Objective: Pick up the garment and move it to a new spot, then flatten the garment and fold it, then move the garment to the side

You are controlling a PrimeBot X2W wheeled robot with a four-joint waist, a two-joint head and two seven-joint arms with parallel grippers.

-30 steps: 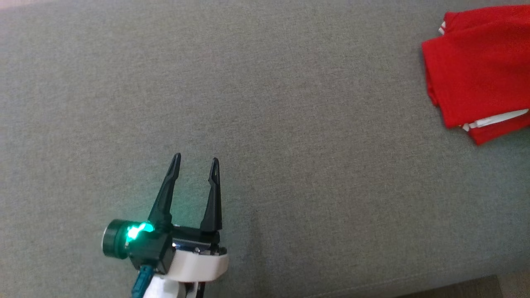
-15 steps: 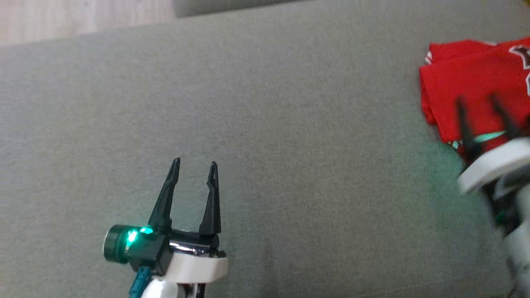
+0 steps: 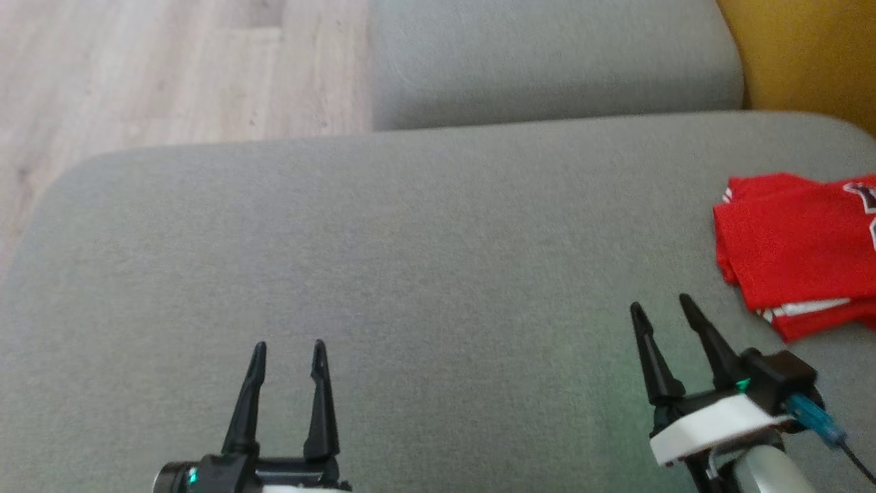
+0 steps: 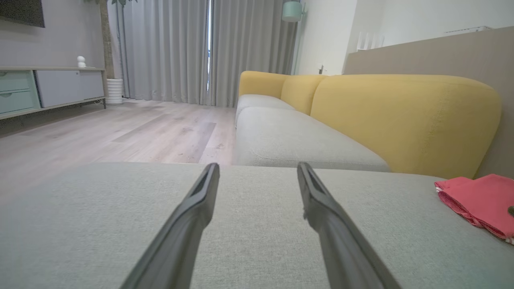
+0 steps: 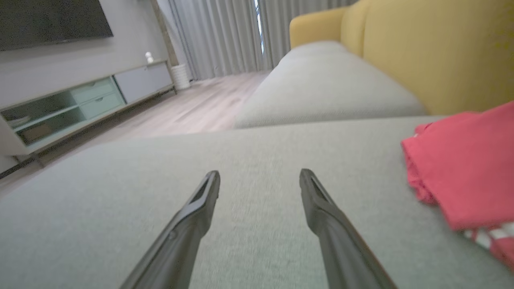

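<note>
Grey sofa cushion [image 3: 410, 239] is seen across most of the head view, with wood floor [image 3: 171, 68] at upper left and yellow backrest [image 3: 807, 48] at upper right. Red garment [image 3: 787, 253] is laid folded on the cushion at the right edge. Left gripper [image 3: 289, 344] is seen at lower left, fingers apart, empty. Right gripper [image 3: 660, 304] is seen at lower right, fingers apart, near the garment, not touching.

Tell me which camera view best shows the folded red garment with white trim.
The head view: it looks down on the folded red garment, showing its stacked layers and white trim, though the frame's right edge cuts it. The left wrist view catches it low and edge-on; the right wrist view has it nearer but blurred.
</note>
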